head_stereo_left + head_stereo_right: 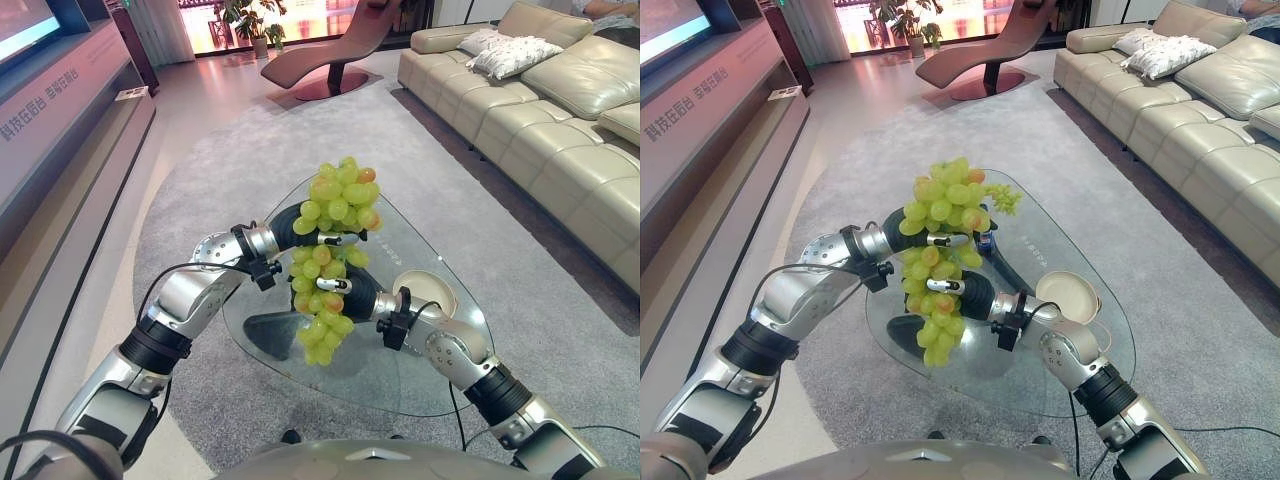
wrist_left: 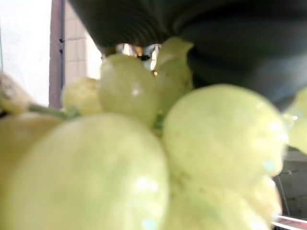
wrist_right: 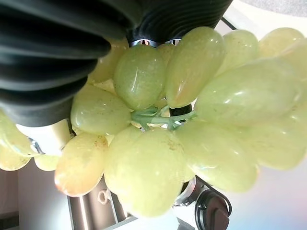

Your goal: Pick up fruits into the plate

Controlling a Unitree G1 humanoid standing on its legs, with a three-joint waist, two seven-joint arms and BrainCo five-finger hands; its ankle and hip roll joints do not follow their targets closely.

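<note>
You have a long bunch of green grapes (image 1: 330, 255) lifted in the air above the middle of the glass table (image 1: 420, 385), touching nothing but the two hands. Your left hand (image 1: 295, 228) is buried in the upper half of the bunch and your right hand (image 1: 350, 295) in the lower half; fingertips of both show among the grapes, but the grapes hide most of the fingers, so I cannot tell how far either is open or closed. The cream plate (image 1: 425, 293) sits on the table near its right edge, just beyond your right wrist.
</note>
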